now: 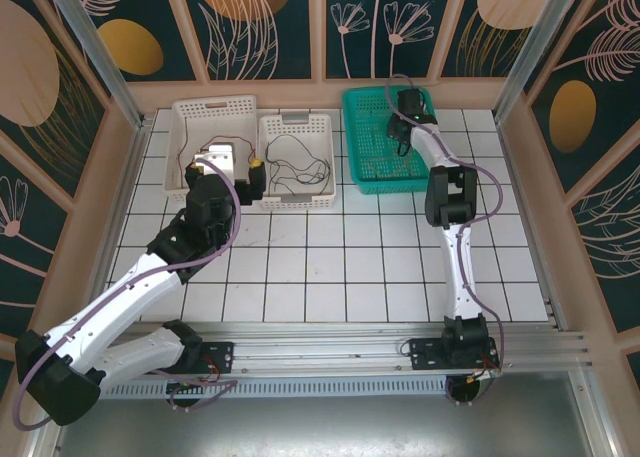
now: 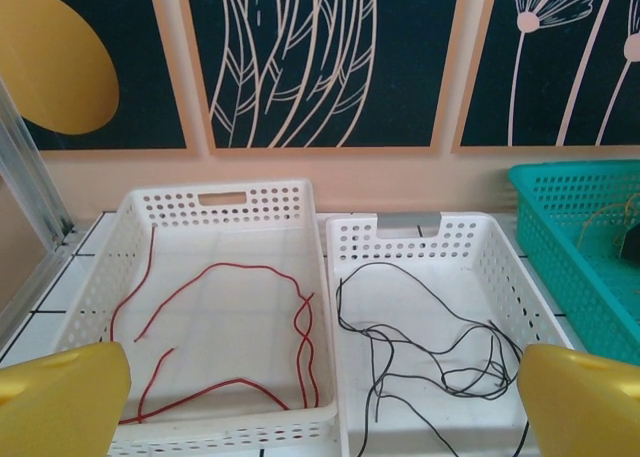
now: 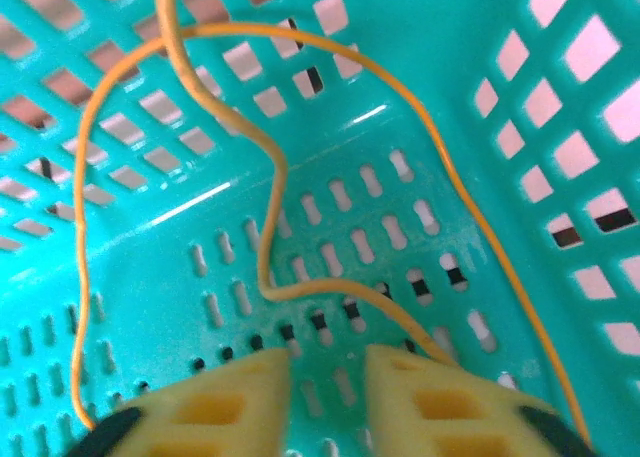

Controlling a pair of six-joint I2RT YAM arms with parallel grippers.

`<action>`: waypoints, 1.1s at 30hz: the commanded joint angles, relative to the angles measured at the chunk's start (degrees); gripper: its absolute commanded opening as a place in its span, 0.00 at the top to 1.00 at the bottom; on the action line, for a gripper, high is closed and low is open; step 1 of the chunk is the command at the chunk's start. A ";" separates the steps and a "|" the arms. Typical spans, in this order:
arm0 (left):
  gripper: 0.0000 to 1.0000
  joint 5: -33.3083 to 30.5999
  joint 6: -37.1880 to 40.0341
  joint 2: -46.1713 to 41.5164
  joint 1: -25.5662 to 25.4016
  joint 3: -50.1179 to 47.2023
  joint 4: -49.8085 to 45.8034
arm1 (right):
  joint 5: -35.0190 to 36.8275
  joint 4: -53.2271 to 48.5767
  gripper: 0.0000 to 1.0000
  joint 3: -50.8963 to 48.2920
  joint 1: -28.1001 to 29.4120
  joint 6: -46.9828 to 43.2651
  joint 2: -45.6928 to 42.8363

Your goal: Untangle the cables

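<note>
**A:** What does the overhead camera give that the wrist cameras miss?

**B:** The whole white-tiled table [image 1: 350, 267], fenced by wall panels [image 1: 260, 27] painted dark with pale leaves and gold discs. The teal basket [image 1: 375, 167] stands at the back. Just left of it is the middle white basket [image 1: 322, 142], and left again the outer white basket [image 1: 183, 127].

**A:** And the left wrist?

**B:** It looks into both white baskets. The red cable [image 2: 300, 322] lies looped in the outer one. The black cable [image 2: 450, 377] lies in loose loops in the middle one, and the two don't touch. The left gripper [image 2: 320, 407] is spread wide and holds nothing. Its yellow fingers [image 2: 60, 402] are at the near ends of those baskets, left of the teal basket.

**A:** The right wrist?

**B:** It's close on the teal basket's slotted floor, where the orange cable [image 3: 268, 237] curves about. The right gripper [image 3: 327, 397] is down inside that basket. Its fingers are drawn near each other with a narrow gap, and no cable lies in the gap. The cable meets the top of one finger, but I can't tell whether it's caught there.
</note>
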 commanded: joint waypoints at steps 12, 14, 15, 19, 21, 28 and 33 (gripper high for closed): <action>0.02 1.36 1.37 1.61 0.22 2.12 -1.30 | -3.27 10.16 0.71 -14.87 0.21 0.62 -11.18; 0.02 1.45 1.40 1.84 0.22 2.16 -1.41 | -2.62 9.98 0.66 -14.27 0.20 0.30 -11.33; 0.02 1.57 1.40 1.90 0.16 2.23 -1.45 | -2.28 9.81 0.65 -13.81 0.19 0.08 -11.16; 0.01 1.86 1.58 2.24 0.23 2.36 -1.54 | 0.37 7.46 0.62 -9.40 0.26 -1.58 -8.88; 0.01 1.95 1.58 2.38 0.23 2.40 -1.63 | 1.74 6.80 0.59 -7.58 0.43 -2.67 -7.92; 0.02 2.30 1.78 3.02 0.23 2.56 -1.80 | 2.81 4.46 0.50 -0.23 0.15 -5.68 -2.86; 0.02 2.44 1.93 3.55 0.22 2.66 -1.97 | 0.24 3.52 0.47 3.68 0.04 -6.79 0.55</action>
